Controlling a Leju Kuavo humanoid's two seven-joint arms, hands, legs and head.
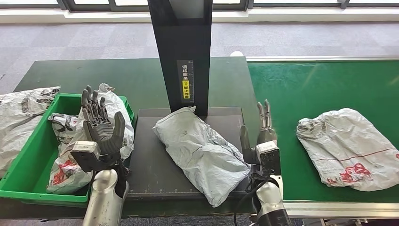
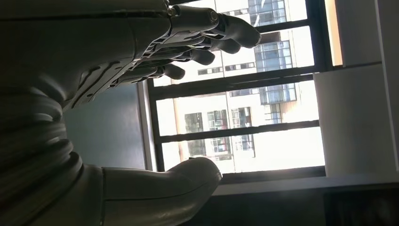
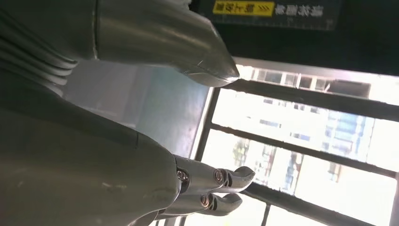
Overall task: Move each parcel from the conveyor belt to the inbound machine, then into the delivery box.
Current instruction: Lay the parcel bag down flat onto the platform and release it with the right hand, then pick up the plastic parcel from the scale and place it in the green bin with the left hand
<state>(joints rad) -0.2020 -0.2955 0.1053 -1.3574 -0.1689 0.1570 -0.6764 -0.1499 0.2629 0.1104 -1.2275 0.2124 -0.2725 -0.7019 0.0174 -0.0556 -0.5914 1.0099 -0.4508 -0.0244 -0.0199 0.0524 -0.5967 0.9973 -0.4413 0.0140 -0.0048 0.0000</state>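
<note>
Right now, nothing is held by either hand. The left hand (image 1: 99,128) is raised with its fingers (image 2: 226,35) spread apart, and the right hand (image 1: 261,136) is raised too, fingers pointing up and apart.

Between the two hands a grey parcel (image 1: 202,151) is seen lying on the flat dark plate of the inbound machine (image 1: 150,165). It is just beside the right hand, on that hand's inner side, and a bit further from the left hand. The machine's black post (image 1: 181,42) stands behind the parcel, past the fingertips of both hands.

On the outer side of the left hand, a green delivery box (image 1: 28,165) is found, with a white parcel (image 1: 70,160) already inside it. Another bag (image 1: 21,117) lies past the box, further out from that hand.

On the outer side of the right hand, one more white parcel (image 1: 348,146) waits on the green conveyor belt (image 1: 320,84), well apart from the hand.

It is judged that the middle step is in hand: the grey parcel has been put on the machine but not yet moved to the box. For the next move, the parcel would need to be gripped, likely by both hands because it is soft and floppy, then lifted and carried over to the box on the left hand's side.
</note>
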